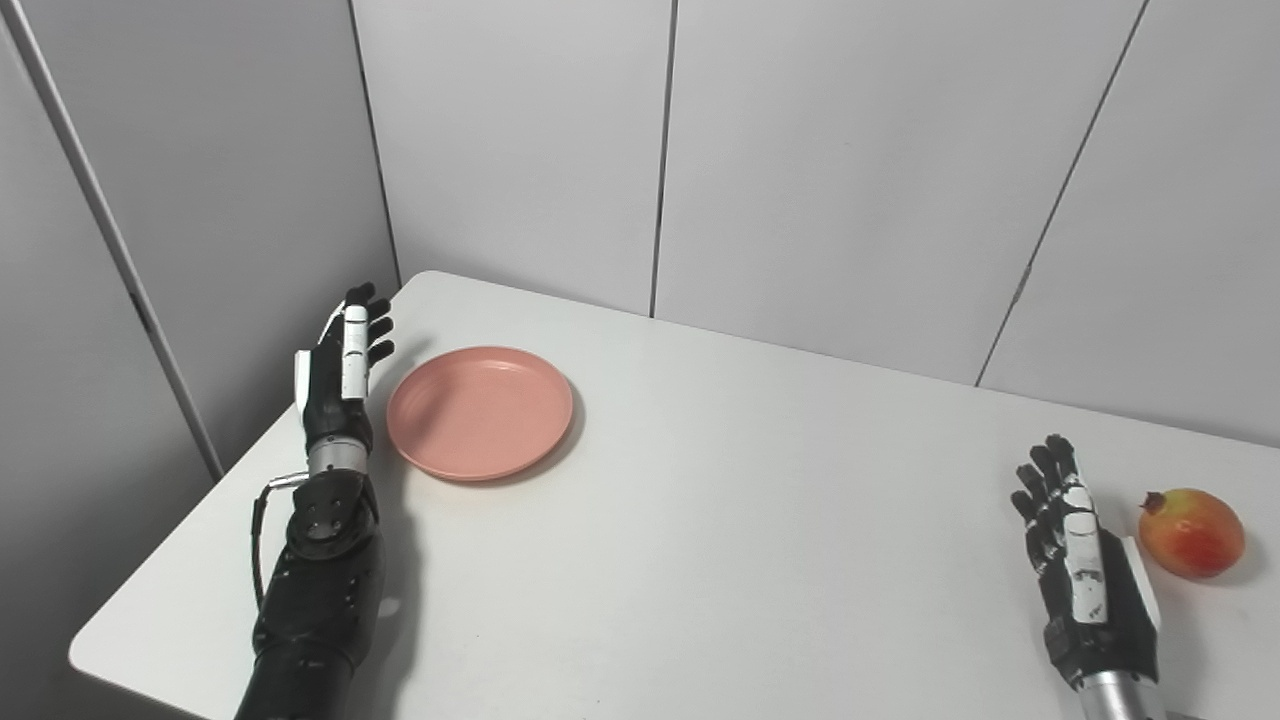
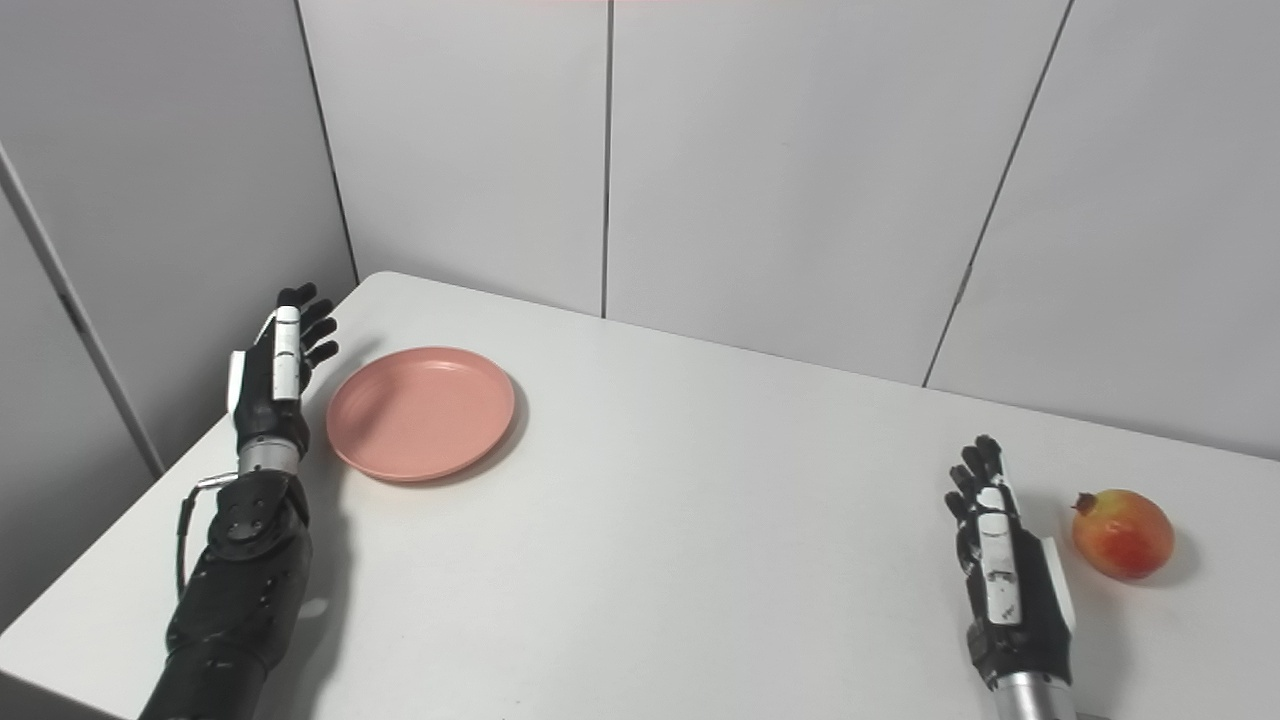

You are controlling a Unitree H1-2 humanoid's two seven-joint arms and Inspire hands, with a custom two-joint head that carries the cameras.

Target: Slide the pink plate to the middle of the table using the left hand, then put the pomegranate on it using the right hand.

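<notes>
Fingers [image 1: 368,318] of the left hand [image 1: 340,365] are stretched out and spread a little, holding nothing; the hand stands on edge with its palm turned toward the pink plate [image 1: 480,412], just beside the plate's left rim, and whether it touches the rim cannot be told. Its dark forearm runs back to the near left of the white table [image 1: 700,520]. That plate lies flat and empty toward the far left corner of the table, well left of the middle. On the near right, the right hand [image 2: 1008,580] also has its fingers [image 2: 980,480] extended and apart, gripping nothing, pointing toward the far side and set low by the tabletop. Near it, on its right and apart from it, the pomegranate [image 2: 1124,532] sits on the table, red and yellow, with its small dark crown turned to the left. Pale grey wall panels [image 1: 830,150] stand behind the table
</notes>
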